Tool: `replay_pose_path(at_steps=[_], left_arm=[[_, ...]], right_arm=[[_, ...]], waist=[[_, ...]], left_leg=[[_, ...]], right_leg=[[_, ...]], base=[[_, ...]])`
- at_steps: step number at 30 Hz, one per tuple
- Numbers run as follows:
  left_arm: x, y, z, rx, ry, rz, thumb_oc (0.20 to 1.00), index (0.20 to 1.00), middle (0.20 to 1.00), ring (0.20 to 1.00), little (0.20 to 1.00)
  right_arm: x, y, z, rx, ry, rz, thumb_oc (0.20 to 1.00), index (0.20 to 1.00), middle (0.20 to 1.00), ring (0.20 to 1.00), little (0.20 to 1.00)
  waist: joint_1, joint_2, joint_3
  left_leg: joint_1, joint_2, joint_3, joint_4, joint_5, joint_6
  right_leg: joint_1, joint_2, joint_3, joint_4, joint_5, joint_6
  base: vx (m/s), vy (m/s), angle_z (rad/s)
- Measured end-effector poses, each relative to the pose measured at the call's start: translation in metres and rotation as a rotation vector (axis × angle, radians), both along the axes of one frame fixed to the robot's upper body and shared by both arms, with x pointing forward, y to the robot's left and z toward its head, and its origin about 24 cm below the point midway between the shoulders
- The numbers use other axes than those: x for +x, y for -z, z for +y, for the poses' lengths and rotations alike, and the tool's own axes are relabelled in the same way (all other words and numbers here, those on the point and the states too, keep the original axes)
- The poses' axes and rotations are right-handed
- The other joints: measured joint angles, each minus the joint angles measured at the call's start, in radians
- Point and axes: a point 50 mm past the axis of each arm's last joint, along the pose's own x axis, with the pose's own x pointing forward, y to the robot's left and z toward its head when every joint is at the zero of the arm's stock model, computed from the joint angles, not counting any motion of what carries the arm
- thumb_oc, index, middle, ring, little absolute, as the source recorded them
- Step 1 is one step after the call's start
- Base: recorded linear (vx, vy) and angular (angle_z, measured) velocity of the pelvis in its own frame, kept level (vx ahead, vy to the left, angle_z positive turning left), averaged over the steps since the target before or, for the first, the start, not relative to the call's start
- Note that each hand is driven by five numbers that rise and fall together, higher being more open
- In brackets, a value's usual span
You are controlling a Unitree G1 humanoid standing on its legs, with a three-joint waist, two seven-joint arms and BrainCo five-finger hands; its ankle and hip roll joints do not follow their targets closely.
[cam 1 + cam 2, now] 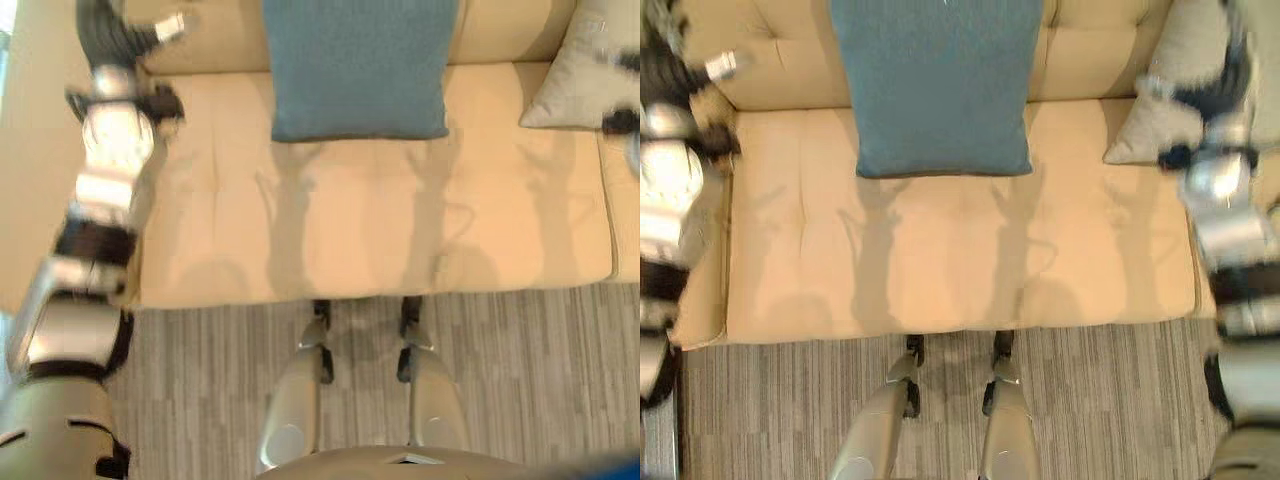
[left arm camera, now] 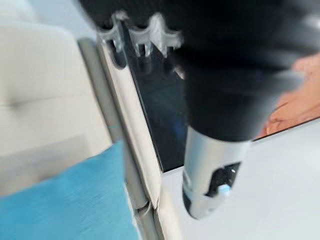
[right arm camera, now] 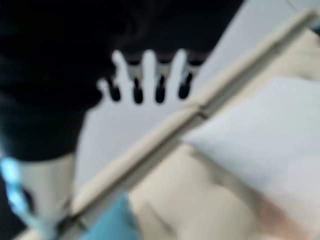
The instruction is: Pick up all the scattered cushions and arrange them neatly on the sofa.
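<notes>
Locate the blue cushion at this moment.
The blue cushion stands against the backrest of the sofa, mid-seat in both eye views, with the grey cushion to its right.

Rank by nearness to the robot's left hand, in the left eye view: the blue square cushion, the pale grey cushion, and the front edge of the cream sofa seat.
Measured from the left hand, raised at the sofa's left end:
1. Blue square cushion, upright against the backrest, centre.
2. Front edge of the cream sofa seat, nearer the robot.
3. Pale grey cushion, far right end.

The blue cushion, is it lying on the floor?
No, the blue cushion stands upright on the sofa, leaning against its backrest.
</notes>
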Motion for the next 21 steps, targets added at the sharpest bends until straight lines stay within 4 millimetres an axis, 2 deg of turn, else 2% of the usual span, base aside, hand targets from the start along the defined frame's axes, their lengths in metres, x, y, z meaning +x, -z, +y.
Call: replay_pose_path(at_steps=[1,2,3,5,6,7,8,10,11,13,14,17,18,19,21], left_arm=[[-0.017,0.056,0.009,-0.048,-0.045,0.168,1.000,1.000,1.000,1.000,1.000],[-0.027,0.081,0.011,-0.068,-0.060,0.240,1.000,1.000,1.000,1.000,1.000],[-0.043,0.121,0.011,-0.092,-0.075,0.386,1.000,1.000,1.000,1.000,1.000],[-0.063,0.159,0.010,-0.117,-0.092,0.513,1.000,1.000,1.000,1.000,1.000],[-0.086,0.195,0.011,-0.134,-0.114,0.668,1.000,1.000,1.000,1.000,1.000],[-0.095,0.209,0.011,-0.142,-0.127,0.720,1.000,1.000,1.000,1.000,1.000],[-0.110,0.233,0.010,-0.154,-0.142,0.835,1.000,1.000,1.000,1.000,1.000],[-0.129,0.255,0.011,-0.114,-0.147,0.966,1.000,1.000,1.000,1.000,1.000],[-0.147,0.273,0.014,-0.073,-0.154,1.085,1.000,1.000,1.000,1.000,1.000],[-0.160,0.284,0.013,-0.038,-0.143,1.169,1.000,1.000,1.000,1.000,1.000],[-0.202,0.318,0.011,-0.045,-0.189,1.400,1.000,1.000,1.000,1.000,1.000],[-0.257,0.347,-0.006,-0.164,-0.234,1.640,1.000,1.000,1.000,1.000,1.000],[-0.269,0.353,-0.017,-0.196,-0.209,1.689,1.000,1.000,1.000,1.000,1.000],[-0.277,0.356,-0.023,-0.213,-0.198,1.713,1.000,1.000,1.000,1.000,1.000],[-0.278,0.358,-0.031,-0.231,-0.176,1.721,1.000,1.000,1.000,1.000,1.000]], right_arm=[[-0.018,0.052,-0.001,0.055,0.005,0.152,1.000,1.000,1.000,1.000,1.000],[-0.029,0.075,0.000,0.096,0.012,0.202,1.000,1.000,1.000,1.000,1.000],[-0.045,0.111,0.001,0.126,0.028,0.331,1.000,1.000,1.000,1.000,1.000],[-0.062,0.143,0.003,0.147,0.045,0.444,1.000,1.000,1.000,1.000,1.000],[-0.077,0.167,0.005,0.155,0.047,0.549,1.000,1.000,1.000,1.000,1.000],[-0.081,0.175,0.008,0.169,0.048,0.575,1.000,1.000,1.000,1.000,1.000],[-0.089,0.192,0.014,0.185,0.038,0.642,1.000,1.000,1.000,1.000,1.000],[-0.103,0.213,0.020,0.221,0.035,0.726,1.000,1.000,1.000,1.000,1.000],[-0.115,0.230,0.028,0.245,0.024,0.802,1.000,1.000,1.000,1.000,1.000],[-0.122,0.238,0.032,0.243,0.001,0.852,1.000,1.000,1.000,1.000,1.000],[-0.143,0.265,0.041,0.279,-0.001,0.994,1.000,1.000,1.000,1.000,1.000],[-0.184,0.300,0.060,0.352,0.015,1.201,1.000,1.000,1.000,1.000,1.000],[-0.201,0.309,0.068,0.366,0.003,1.277,1.000,1.000,1.000,1.000,1.000],[-0.209,0.313,0.070,0.369,0.005,1.307,1.000,1.000,1.000,1.000,1.000],[-0.229,0.320,0.073,0.386,0.026,1.371,1.000,1.000,1.000,1.000,1.000]], waist=[[0.000,0.001,-0.049],[-0.001,-0.002,-0.064],[0.000,-0.005,-0.072],[0.000,-0.008,-0.094],[0.001,-0.009,-0.112],[0.000,-0.010,-0.119],[-0.003,-0.012,-0.134],[-0.001,-0.013,-0.166],[0.002,-0.017,-0.175],[0.003,-0.013,-0.194],[0.001,-0.007,-0.216],[0.006,-0.010,-0.259],[0.008,-0.009,-0.271],[0.013,-0.005,-0.273],[0.022,-0.001,-0.273]], left_leg=[[0.018,0.001,-0.001,-0.017,-0.015,-0.009],[0.044,0.001,-0.001,-0.031,-0.015,-0.008],[0.089,0.002,-0.003,-0.045,-0.012,-0.004],[0.125,0.002,-0.009,-0.048,-0.017,-0.007],[0.153,0.006,-0.011,-0.048,-0.024,-0.006],[0.168,0.007,-0.012,-0.048,-0.027,-0.008],[0.196,0.010,-0.017,-0.048,-0.032,-0.013],[0.204,0.016,-0.022,-0.048,-0.034,-0.015],[0.221,0.022,-0.022,-0.049,-0.036,-0.016],[0.227,0.025,-0.022,-0.049,-0.047,-0.016],[0.269,0.028,-0.014,-0.049,-0.054,-0.017],[0.307,0.038,-0.004,-0.054,-0.070,-0.017],[0.312,0.043,-0.004,-0.054,-0.072,-0.015],[0.314,0.049,-0.006,-0.053,-0.071,-0.015],[0.302,0.064,-0.027,-0.052,-0.059,-0.025]], right_leg=[[0.023,0.004,-0.006,-0.024,-0.001,0.001],[0.052,0.006,-0.009,-0.042,0.000,0.001],[0.106,0.009,-0.016,-0.070,0.002,0.000],[0.148,0.012,-0.024,-0.079,-0.005,0.000],[0.177,0.015,-0.026,-0.079,-0.016,0.002],[0.193,0.016,-0.028,-0.079,-0.020,0.001],[0.225,0.019,-0.036,-0.079,-0.028,-0.001],[0.236,0.025,-0.046,-0.079,-0.035,-0.003],[0.253,0.031,-0.046,-0.082,-0.039,-0.007],[0.260,0.034,-0.045,-0.083,-0.047,-0.004],[0.294,0.035,-0.035,-0.084,-0.049,-0.002],[0.326,0.044,-0.020,-0.084,-0.057,-0.008],[0.331,0.049,-0.020,-0.084,-0.060,-0.013],[0.333,0.056,-0.019,-0.083,-0.060,-0.015],[0.336,0.076,-0.029,-0.082,-0.066,-0.028]], base=[[0.09,-0.021,0.01],[0.08,-0.022,0.03],[0.06,-0.015,0.08],[0.02,-0.014,0.08],[0.01,-0.021,0.03],[0.00,-0.036,0.07],[-0.01,-0.017,0.11],[0.00,-0.014,0.10],[0.00,-0.022,0.03],[-0.01,-0.072,-0.06],[-0.03,-0.114,-0.17],[-0.03,-0.101,-0.18],[-0.10,-0.191,-0.05],[-0.10,-0.155,-0.01],[-0.17,-0.127,0.22]])
